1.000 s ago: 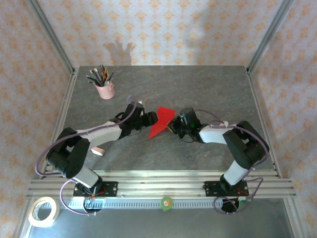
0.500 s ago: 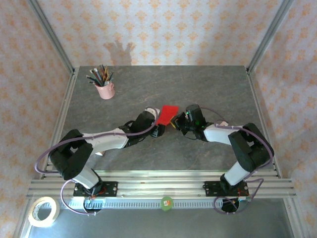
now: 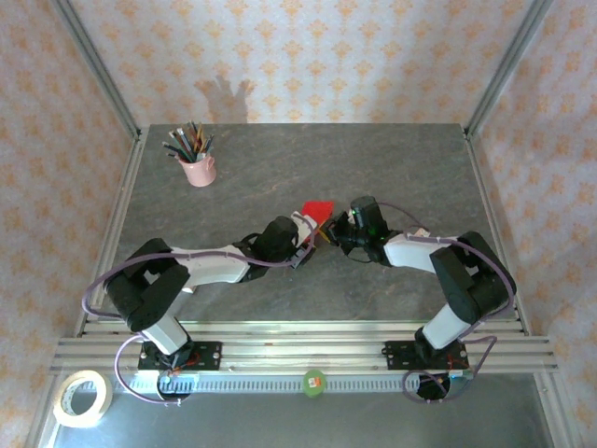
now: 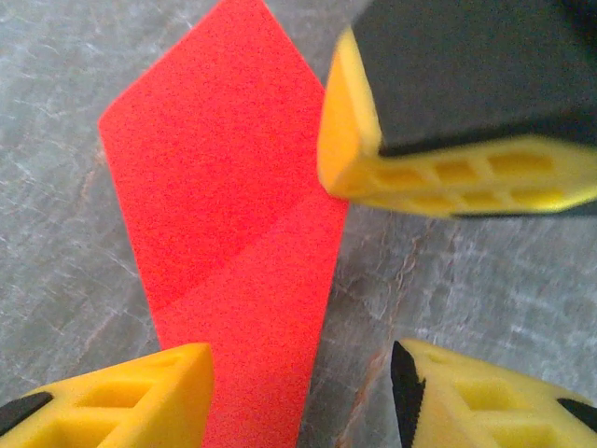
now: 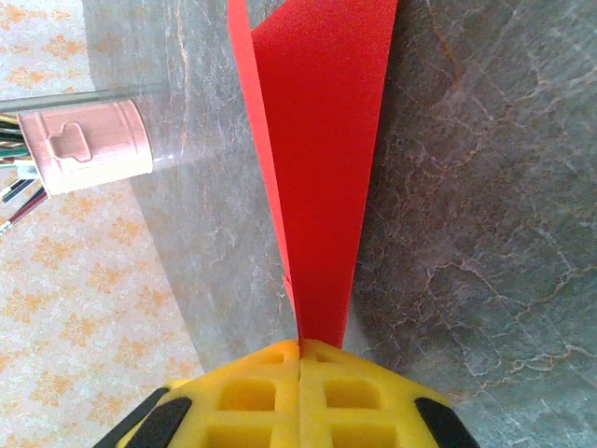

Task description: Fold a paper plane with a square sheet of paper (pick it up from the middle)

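The paper plane is a narrow, creased red dart held off the grey table, its folded edge upward. My right gripper is shut on its narrow end, both yellow pads pressed together over the paper. From the top view the paper plane shows as a small red patch between the two wrists, with the right gripper just to its right. My left gripper stands open around the lower part of the paper plane; the sheet lies against the left fingertip and a gap remains beside the other. The left gripper sits below-left of the paper.
A pink cup full of pens stands at the back left; it also appears as the pink cup in the right wrist view. A tape roll lies outside the table at the near left. Metal frame posts border the tabletop.
The left arm has reached rightward to the paper and its jaws have narrowed a little. The left gripper now hides part of the paper, so it looks smaller from above.
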